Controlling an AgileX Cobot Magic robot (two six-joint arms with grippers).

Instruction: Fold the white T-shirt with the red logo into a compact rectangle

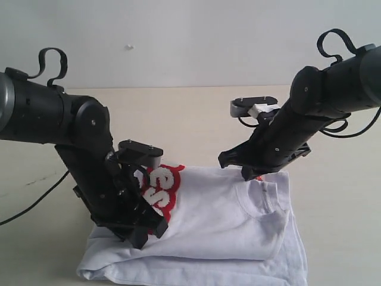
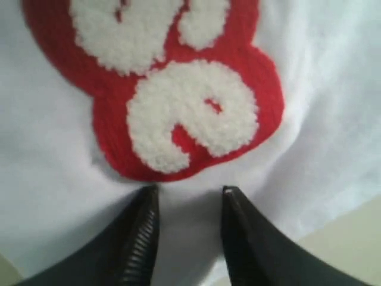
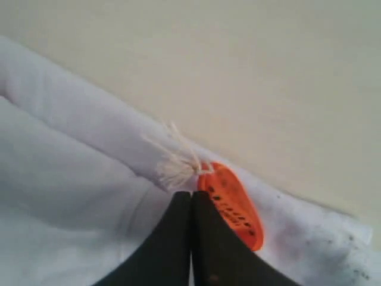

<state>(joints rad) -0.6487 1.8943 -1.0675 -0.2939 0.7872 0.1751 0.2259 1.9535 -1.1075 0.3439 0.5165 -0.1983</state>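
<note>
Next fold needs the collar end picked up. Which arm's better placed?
Right, probably. The right gripper sits shut at the shirt's collar edge, right beside the orange tag. The left gripper is open at the other end, by the logo.

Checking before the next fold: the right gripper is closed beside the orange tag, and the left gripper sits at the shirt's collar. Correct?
No. The left wrist view shows the left gripper at the red logo, not the collar. The right gripper is closed beside the orange tag.
</note>
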